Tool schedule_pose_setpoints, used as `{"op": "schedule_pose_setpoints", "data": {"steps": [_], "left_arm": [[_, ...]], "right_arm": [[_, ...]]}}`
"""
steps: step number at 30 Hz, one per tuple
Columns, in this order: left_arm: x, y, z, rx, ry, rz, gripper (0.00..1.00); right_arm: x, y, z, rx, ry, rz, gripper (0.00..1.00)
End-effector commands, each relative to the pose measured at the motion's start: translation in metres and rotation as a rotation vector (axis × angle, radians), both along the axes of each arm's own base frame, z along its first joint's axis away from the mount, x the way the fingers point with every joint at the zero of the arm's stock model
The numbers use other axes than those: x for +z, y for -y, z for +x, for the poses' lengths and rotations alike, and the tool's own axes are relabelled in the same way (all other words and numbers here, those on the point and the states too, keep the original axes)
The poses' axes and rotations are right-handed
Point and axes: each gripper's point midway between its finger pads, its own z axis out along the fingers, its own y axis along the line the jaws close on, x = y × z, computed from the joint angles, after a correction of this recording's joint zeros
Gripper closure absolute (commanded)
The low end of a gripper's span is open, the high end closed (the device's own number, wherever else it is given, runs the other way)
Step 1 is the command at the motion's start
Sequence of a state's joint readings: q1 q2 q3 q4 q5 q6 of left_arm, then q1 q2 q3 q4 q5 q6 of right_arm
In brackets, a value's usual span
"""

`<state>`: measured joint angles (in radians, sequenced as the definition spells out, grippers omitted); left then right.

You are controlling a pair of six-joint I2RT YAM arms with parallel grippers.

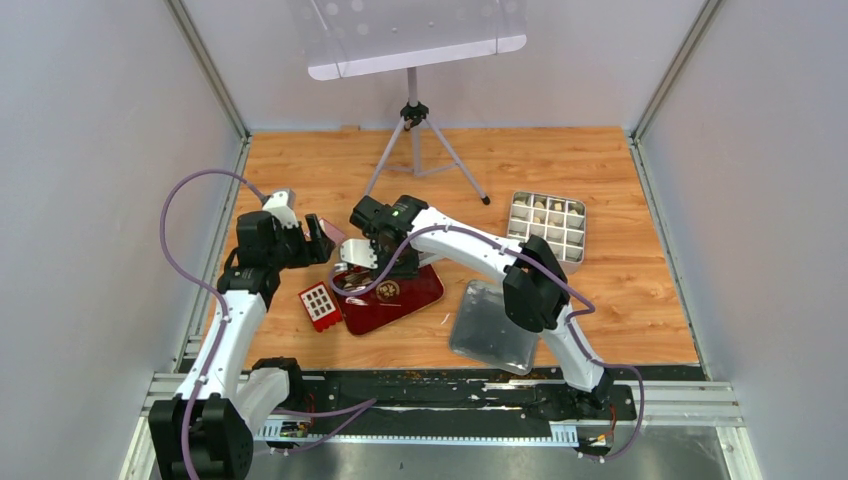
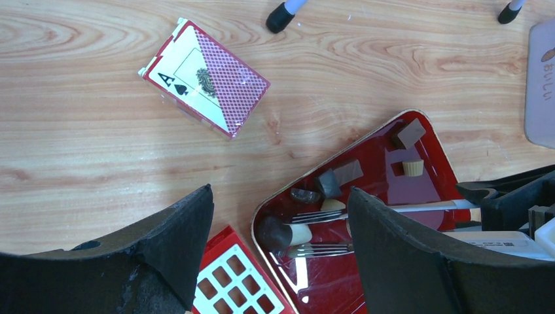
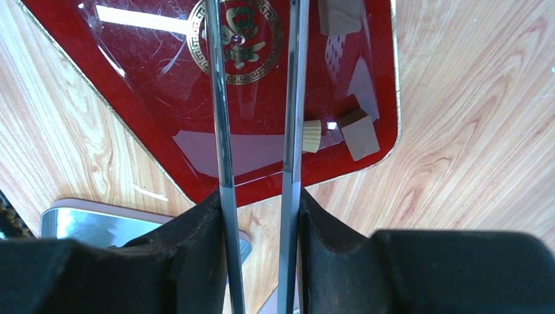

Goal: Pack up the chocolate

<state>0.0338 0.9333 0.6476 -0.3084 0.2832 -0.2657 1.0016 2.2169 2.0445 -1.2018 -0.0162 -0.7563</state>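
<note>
The tongs (image 3: 219, 98), clamped in the right gripper (image 3: 260, 199), should be closed gently around one chocolate (image 2: 327, 183) on the red tray (image 2: 393, 196), at 4 o'clock from the left gripper (image 2: 280, 193), whose jaws stand apart.

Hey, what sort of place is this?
Probably a robot lab test cell: left arm and right arm bolted to a rail, grey panel walls boxing in a wood-grain table, a tripod holding a white panel.

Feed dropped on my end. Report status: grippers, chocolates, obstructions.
Left gripper open. Right gripper shut on metal tongs over glossy red tray. Brown and cream chocolates loose on tray. Red white-grid box beside tray.
</note>
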Motion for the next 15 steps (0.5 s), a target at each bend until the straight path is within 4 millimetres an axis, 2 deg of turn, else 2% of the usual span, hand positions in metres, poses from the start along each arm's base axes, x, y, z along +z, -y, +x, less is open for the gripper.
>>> {"op": "schedule_pose_setpoints", "data": {"steps": [1,9,13,15], "left_arm": [[0.009,0.0,0.006,0.005,0.035,-0.012,0.17],[0.005,0.0,0.01,-0.004,0.017,-0.008,0.18],[0.005,0.0,0.013,-0.011,0.009,-0.006,0.18],[0.005,0.0,0.015,-0.013,0.004,-0.006,0.18]], "right_arm": [[0.025,0.01,0.001,-0.031,0.018,0.008,0.76],[0.093,0.028,-0.009,-0.023,0.033,0.12,0.79],[0.115,0.053,-0.008,-0.051,0.031,0.155,0.79],[0.119,0.074,-0.011,-0.089,-0.003,0.156,0.79]]}}
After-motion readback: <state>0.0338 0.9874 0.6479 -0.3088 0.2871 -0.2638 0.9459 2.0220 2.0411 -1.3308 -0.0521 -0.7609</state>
